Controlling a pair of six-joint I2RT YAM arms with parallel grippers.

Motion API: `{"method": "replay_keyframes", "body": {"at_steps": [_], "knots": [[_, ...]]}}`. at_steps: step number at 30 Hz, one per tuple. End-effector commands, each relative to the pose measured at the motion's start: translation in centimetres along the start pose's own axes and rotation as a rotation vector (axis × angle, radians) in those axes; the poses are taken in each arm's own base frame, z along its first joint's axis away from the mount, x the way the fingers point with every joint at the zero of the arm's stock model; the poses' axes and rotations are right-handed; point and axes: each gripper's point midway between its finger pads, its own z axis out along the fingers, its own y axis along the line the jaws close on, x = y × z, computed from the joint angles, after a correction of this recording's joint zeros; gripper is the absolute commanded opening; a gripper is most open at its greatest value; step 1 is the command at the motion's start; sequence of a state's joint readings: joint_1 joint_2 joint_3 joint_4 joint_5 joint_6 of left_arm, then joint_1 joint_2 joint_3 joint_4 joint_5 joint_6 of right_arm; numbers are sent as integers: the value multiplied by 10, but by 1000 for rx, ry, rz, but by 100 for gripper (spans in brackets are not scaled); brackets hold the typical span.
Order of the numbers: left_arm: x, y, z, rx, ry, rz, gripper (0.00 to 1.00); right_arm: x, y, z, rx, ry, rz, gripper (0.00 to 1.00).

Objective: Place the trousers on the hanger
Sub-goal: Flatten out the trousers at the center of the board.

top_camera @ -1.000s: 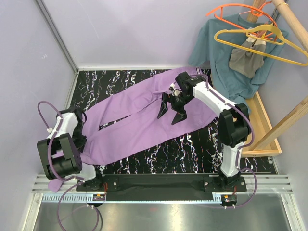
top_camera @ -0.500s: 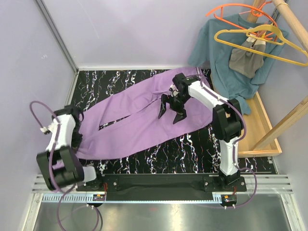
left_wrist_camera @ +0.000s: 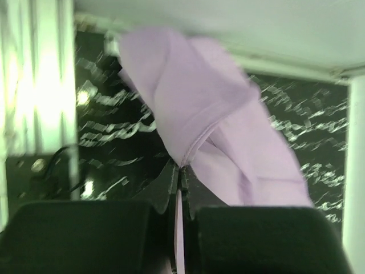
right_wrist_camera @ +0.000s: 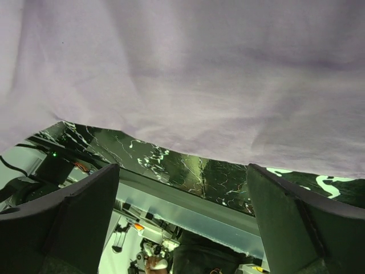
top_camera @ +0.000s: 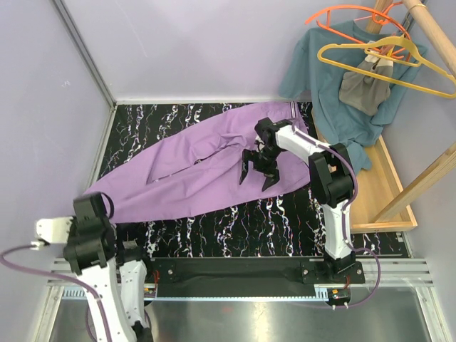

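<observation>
The lilac trousers (top_camera: 199, 167) lie spread across the black marble table (top_camera: 285, 221), with the waist at the far right and the leg ends at the near left. My left gripper (top_camera: 112, 224) is at the near left corner, shut on a leg end. The left wrist view shows its jaws (left_wrist_camera: 180, 174) pinching a fold of lilac cloth (left_wrist_camera: 217, 114). My right gripper (top_camera: 257, 176) is open and empty, just over the upper part of the trousers. In the right wrist view (right_wrist_camera: 182, 217) the cloth (right_wrist_camera: 199, 68) fills the top. The yellow hanger (top_camera: 388, 68) hangs on the wooden rack at the far right.
An orange hanger (top_camera: 349, 16), a teal shirt (top_camera: 320, 82) and a small grey garment (top_camera: 363, 87) hang on the wooden rack (top_camera: 427, 28). A wooden tray base (top_camera: 388, 192) stands at the table's right edge. Lilac walls close the left and back.
My left arm has swung back to the near left corner with the leg end, drawing the two legs together. My right gripper has shifted slightly right and nearer, still open.
</observation>
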State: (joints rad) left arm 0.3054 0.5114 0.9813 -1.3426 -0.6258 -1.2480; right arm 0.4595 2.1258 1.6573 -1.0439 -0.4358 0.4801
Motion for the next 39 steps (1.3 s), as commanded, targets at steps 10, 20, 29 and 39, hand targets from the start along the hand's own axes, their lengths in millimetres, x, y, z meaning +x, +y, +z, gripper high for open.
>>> {"method": "replay_keyframes", "body": {"at_steps": [10,20,29,39], "knots": [[23,31,3,-113,101,190,59,-14,8,-13,-38,-26,-23,100],[-17,-51,-13,69,41,195,70,-8,55,-33,-206,-27,-94,100],[39,-125,-22,404,317,382,59,3,129,7,-237,-52,-214,67],[51,-152,-50,483,436,451,55,-55,35,50,142,-209,-103,37]]}}
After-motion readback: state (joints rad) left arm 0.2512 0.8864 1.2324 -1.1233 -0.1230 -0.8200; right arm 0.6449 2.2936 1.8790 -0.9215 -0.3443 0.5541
